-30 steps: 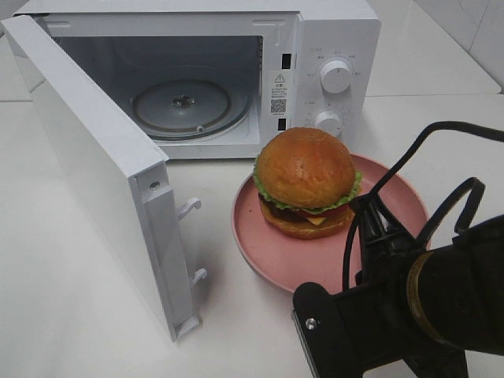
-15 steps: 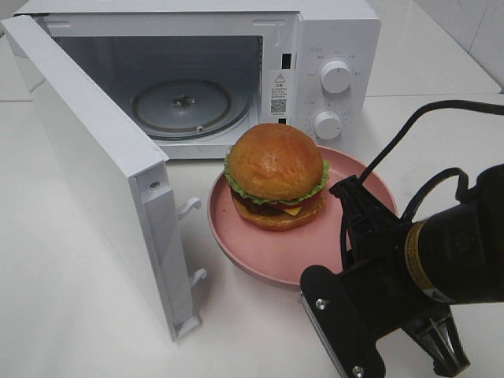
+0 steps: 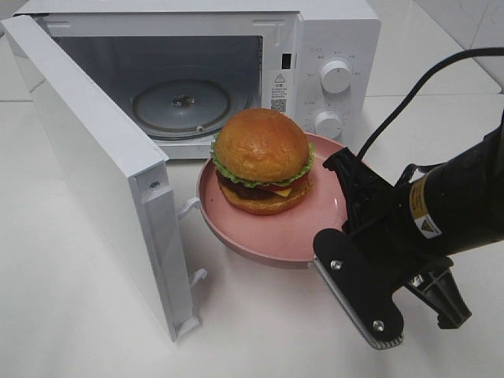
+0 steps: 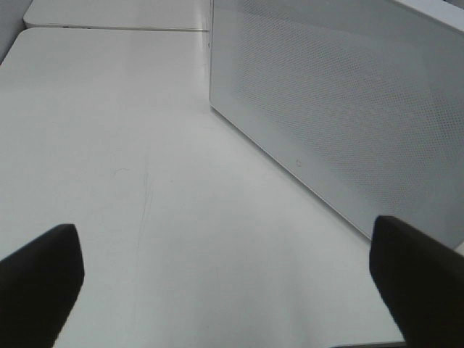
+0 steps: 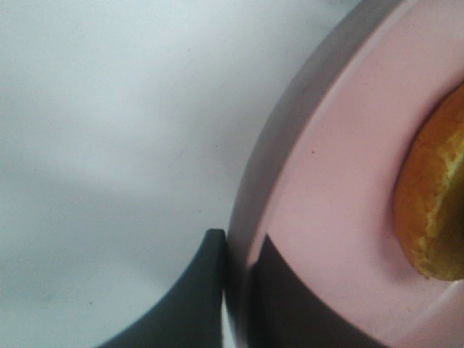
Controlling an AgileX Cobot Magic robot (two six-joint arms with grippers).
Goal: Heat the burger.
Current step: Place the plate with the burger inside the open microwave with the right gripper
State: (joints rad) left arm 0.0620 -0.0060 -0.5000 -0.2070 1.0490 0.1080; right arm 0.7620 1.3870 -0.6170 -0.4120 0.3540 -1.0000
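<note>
White tabletop [image 3: 79,315] — right tool [image 5: 238,245] clenched on the pink plate [image 3: 315,228] rim — left tool [image 4: 225,257] spread wide.

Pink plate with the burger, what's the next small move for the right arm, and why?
Probably carry the plate onto the glass turntable in the microwave. The right gripper is shut on its rim, the burger sits on it, and the door stands open.

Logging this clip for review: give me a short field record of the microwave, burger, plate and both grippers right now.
microwave: door open, glass turntable bare
burger: on pink plate, outside, in front of the opening
right gripper: shut on the plate's rim
left gripper: open, holding nothing, over the table near the door's outer face
</note>
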